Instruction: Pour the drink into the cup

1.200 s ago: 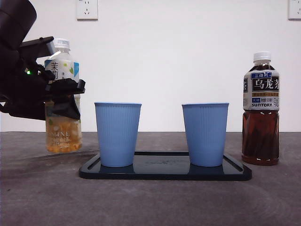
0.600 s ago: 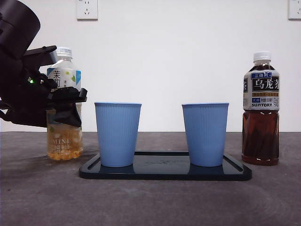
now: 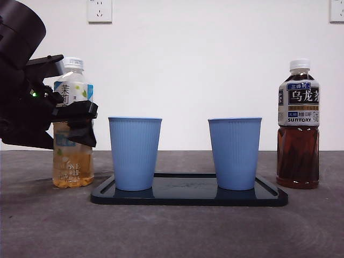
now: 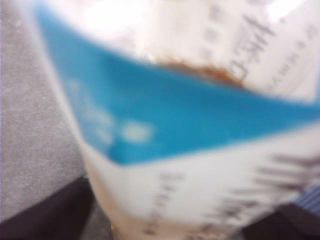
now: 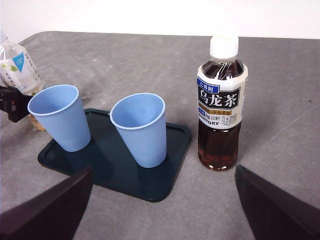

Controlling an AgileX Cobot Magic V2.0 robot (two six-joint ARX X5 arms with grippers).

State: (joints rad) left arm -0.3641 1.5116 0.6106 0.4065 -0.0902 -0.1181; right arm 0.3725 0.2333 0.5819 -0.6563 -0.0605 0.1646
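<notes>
A clear bottle of pale tea (image 3: pixel 72 161) with a white cap stands upright at the left, its base at the table. My left gripper (image 3: pixel 75 123) is opening around its middle; in the left wrist view the bottle's label (image 4: pixel 190 125) fills the picture between the jaws (image 4: pixel 175 227). Two blue cups stand on a dark tray (image 3: pixel 188 196): the left cup (image 3: pixel 134 153) beside the bottle, the right cup (image 3: pixel 235 153) further along. My right gripper (image 5: pixel 164 190) is open and empty, back from the tray (image 5: pixel 170 175). The right wrist view shows both cups (image 5: pixel 60 117) (image 5: pixel 141 130) empty.
A dark oolong tea bottle (image 3: pixel 298 123) with a white cap stands right of the tray, also seen in the right wrist view (image 5: pixel 220 120). A white wall with sockets (image 3: pixel 99 11) is behind. The grey table (image 3: pixel 172 231) has bare room in front of the tray.
The left gripper has lowered the pale tea bottle from a slightly raised, tilted hold to upright with its base down at the table. Cups, tray and dark bottle have not moved.
</notes>
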